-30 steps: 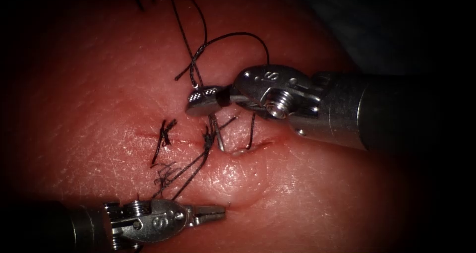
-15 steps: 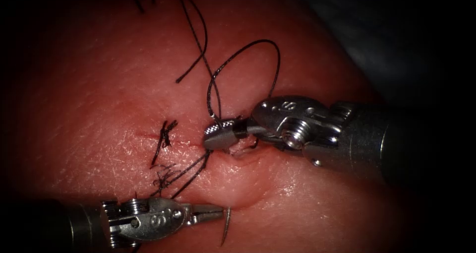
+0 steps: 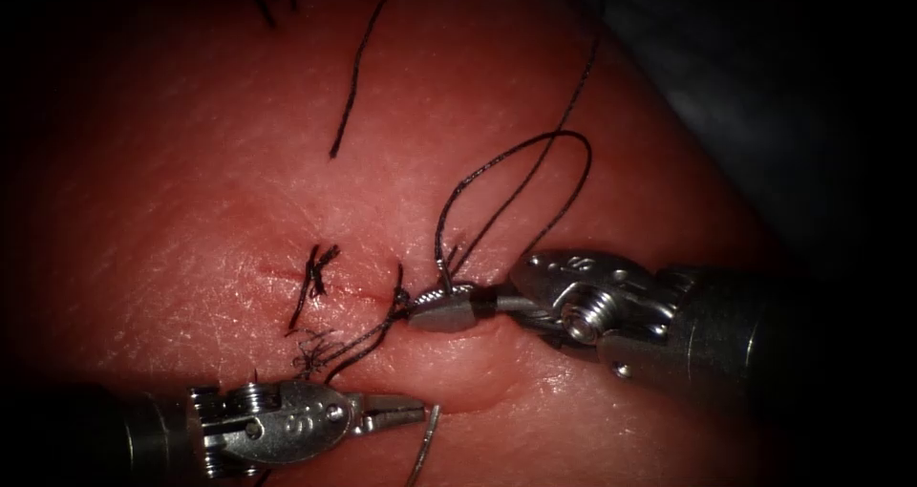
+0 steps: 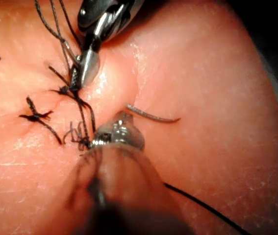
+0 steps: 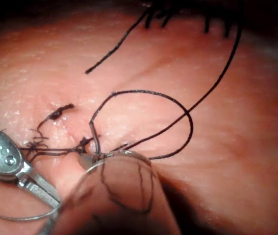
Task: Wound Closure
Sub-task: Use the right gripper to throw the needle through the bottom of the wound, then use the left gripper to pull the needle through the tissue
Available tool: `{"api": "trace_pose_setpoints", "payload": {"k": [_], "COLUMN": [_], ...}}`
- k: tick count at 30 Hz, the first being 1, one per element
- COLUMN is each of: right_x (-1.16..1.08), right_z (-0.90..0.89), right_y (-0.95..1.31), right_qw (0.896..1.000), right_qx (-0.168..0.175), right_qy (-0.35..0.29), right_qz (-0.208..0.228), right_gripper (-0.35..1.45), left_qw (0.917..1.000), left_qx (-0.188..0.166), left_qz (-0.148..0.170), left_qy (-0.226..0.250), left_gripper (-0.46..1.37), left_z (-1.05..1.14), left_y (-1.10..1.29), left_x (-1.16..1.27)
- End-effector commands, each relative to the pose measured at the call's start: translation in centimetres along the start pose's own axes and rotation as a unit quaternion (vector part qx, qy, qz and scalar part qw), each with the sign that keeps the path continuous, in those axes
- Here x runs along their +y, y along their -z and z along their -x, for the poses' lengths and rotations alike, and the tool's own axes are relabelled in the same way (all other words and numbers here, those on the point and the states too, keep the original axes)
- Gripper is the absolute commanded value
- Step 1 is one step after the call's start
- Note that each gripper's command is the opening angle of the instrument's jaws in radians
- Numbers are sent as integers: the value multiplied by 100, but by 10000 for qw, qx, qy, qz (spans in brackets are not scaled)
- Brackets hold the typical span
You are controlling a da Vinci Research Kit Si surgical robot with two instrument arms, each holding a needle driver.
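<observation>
1. Endoscope view: left tool (image 3: 411, 412) lies low at the near left, fingers shut but not on the needle (image 3: 423, 446), pressing the tissue beside where its point comes out; the rest of the curve still runs through the tissue (image 3: 191, 191).
2. Right tool (image 3: 435, 307) comes in from the right, tip pressed on the cut (image 3: 353, 291) at the knot; fingers clenched on the needle near its thread end; the thread (image 3: 535, 162) rises from there in a loop on the far side.
3. A finished stitch (image 3: 313, 267) sits on the cut just left of the right tool's tip; a loose thread end (image 3: 358, 76) lies far off on the tissue.
4. Left wrist view: needle's point end seen as a thin arc coming out of the tissue beside the left tool (image 4: 121, 128); right tool (image 4: 87, 68) tip down at the knot.
5. Right wrist view: thread loop (image 5: 178, 117) is wide open and crosses itself; left tool (image 5: 40, 188) is shut beside the needle (image 5: 21, 217) where it comes out of the tissue.
6. Room: bare tissue on the near right and far left; tissue edge falls to dark at the far right.
</observation>
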Motion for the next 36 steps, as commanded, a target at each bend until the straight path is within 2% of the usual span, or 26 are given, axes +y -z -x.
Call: {"api": "trace_pose_setpoints", "payload": {"k": [1, 2, 3, 4, 5, 6, 8, 10, 11, 14, 19, 22, 26, 30, 36], "right_x": [0, 4, 7, 7, 12, 13, 17, 23, 26, 35, 46, 47, 44, 34, 19], "right_z": [1, -4, -9, -10, -18, -20, -27, -36, -39, -48, -58, -55, -47, -28, 0], "right_y": [2, 7, 11, 12, 19, 21, 29, 39, 42, 52, 64, 69, 72, 77, 88], "right_qw": [9995, 9972, 9950, 9940, 9893, 9877, 9846, 9809, 9806, 9782, 9773, 9772, 9780, 9784, 9773], "right_qx": [53, 247, 448, 506, 812, 907, 1141, 1242, 1262, 1312, 1339, 1342, 1276, 1232, 1194], "right_qy": [304, 704, 893, 963, 1211, 1264, 1317, 1458, 1445, 1490, 1477, 1483, 1501, 1536, 1617], "right_qz": [61, 81, 91, 91, 111, 125, 170, 336, 396, 604, 721, 714, 689, 630, 677], "right_gripper": [-35, -24, 44, 61, 107, 112, 115, 116, 116, 114, 114, 112, 107, 104, 107], "left_qw": [10000, 9998, 9994, 9992, 9984, 9979, 9969, 9967, 9963, 9949, 9899, 9869, 9851, 9807, 9743], "left_qx": [59, 173, 317, 377, 532, 576, 608, 641, 653, 657, 749, 782, 781, 925, 1191], "left_qz": [23, 0, -34, -29, -61, -76, -90, -39, -14, 4, 169, 213, 233, 326, 541], "left_qy": [13, -28, -124, -116, -182, -294, -494, -495, -557, -767, -1196, -1396, -1517, -1693, -1834], "left_gripper": [-35, -35, -35, -35, -35, -35, -35, -35, -9, 35, 57, 70, 77, 65, 69], "left_z": [0, 0, 0, -1, 0, 0, -1, -1, -1, -2, -4, -9, -16, -32, -48], "left_y": [1, 2, 4, 6, 10, 11, 12, 12, 12, 12, 13, 14, 16, 16, 6], "left_x": [0, 0, 0, 0, -1, -1, -2, -3, -3, -3, -4, -6, -7, -4, 0]}}
